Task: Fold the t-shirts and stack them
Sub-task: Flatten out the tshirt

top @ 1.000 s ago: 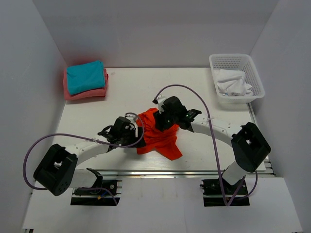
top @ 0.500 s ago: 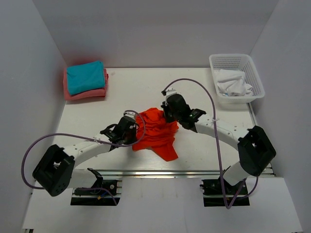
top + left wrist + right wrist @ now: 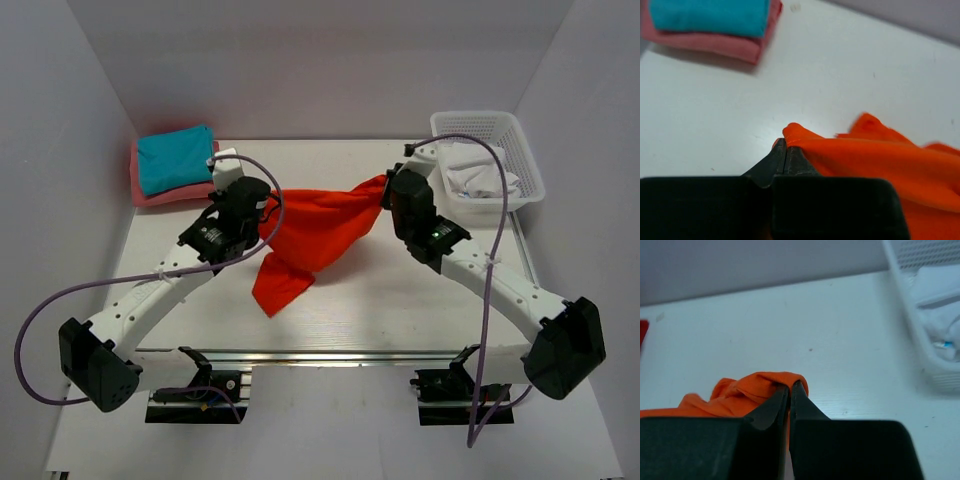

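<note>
Orange-red t-shirt [image 3: 315, 235] hangs over the middle of the desk [image 3: 400, 300], says the first observer, with its loose tail sagging toward 7 o'clock. Laid down like that, it would likely bunch.

The second replies: each hand is pinched fully closed on just a thin fold of cloth, the left hand [image 3: 785, 146] at 10 o'clock and the right hand [image 3: 790, 386] at 2. More tension could pull a corner free.

First: farther out, the right hand is near the basket [image 3: 485, 122] of white shirts [image 3: 478, 170] and might nudge it. The teal shirt [image 3: 177, 158] on the pink one [image 3: 175, 192], at 11 o'clock, lies well apart.
</note>
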